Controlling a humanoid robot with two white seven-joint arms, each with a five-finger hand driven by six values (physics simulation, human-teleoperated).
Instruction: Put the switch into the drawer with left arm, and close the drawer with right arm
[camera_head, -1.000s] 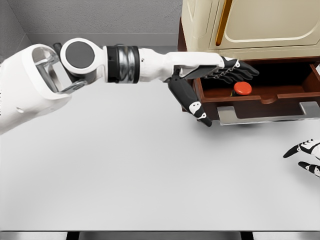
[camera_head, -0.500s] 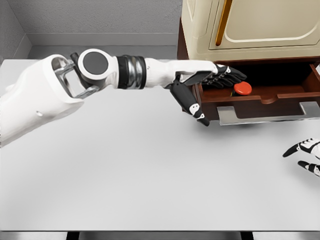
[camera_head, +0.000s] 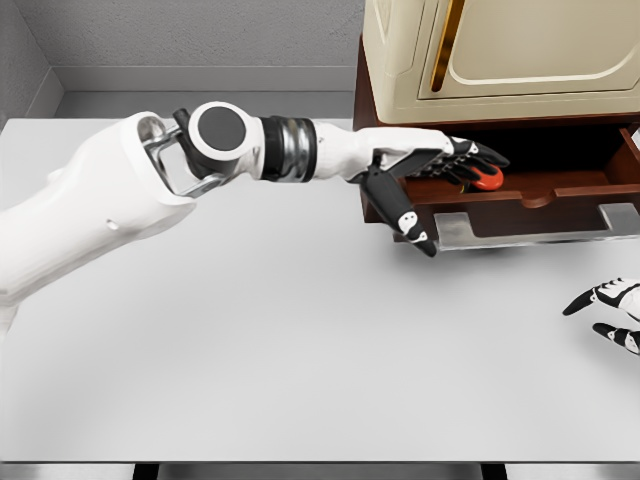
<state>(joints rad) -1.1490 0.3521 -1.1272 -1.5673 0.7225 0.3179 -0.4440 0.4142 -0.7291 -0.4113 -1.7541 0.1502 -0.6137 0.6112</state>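
Covering half the switch (camera_head: 489, 178), the left hand (camera_head: 440, 170) reaches flat-fingered into the open drawer (camera_head: 520, 195); right hand (camera_head: 610, 312), slack, is cut off at the desk's (camera_head: 300, 350) right edge.

Simulated test bench, bare white table (camera_head: 300, 350), grey walls (camera_head: 200, 35), cream cabinet (camera_head: 500, 50)

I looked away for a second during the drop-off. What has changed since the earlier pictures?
The left hand sank into the open drawer, its fingers now partly covering the red switch; the elbow swung right. Whether it grips the switch is unclear. Switch, drawer and right hand stayed put.
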